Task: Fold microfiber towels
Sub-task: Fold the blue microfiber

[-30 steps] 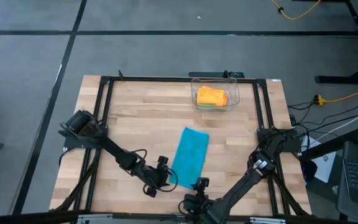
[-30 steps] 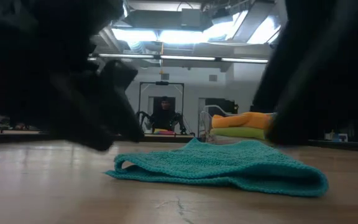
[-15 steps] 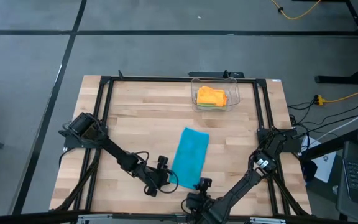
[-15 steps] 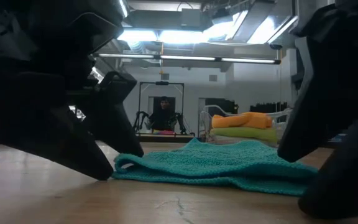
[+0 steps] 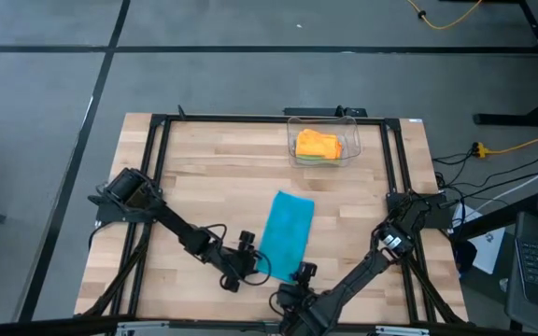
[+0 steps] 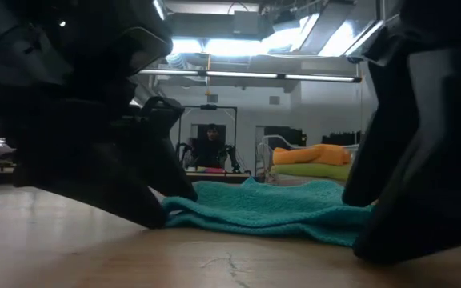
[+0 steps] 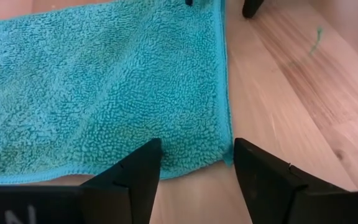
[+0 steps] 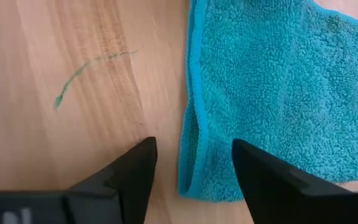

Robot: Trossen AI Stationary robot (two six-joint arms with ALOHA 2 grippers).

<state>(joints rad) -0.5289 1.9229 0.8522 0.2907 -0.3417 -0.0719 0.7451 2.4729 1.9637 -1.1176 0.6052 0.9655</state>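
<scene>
Reaching low over the bench (image 5: 204, 177), both grippers, left (image 5: 253, 265) and right (image 5: 301, 277), straddle the teal towel's (image 5: 286, 233) near corners, fingers spread, nothing grasped yet.

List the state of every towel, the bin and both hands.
teal towel: folded once, flat on table
orange towel: folded, in bin
green towel: folded, under the orange one
clear bin: upright, holding towels
left hand: open, at teal towel's corner
right hand: open, at its other near corner

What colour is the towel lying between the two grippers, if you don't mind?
Teal blue; the towel shows best in the left wrist view.
</scene>
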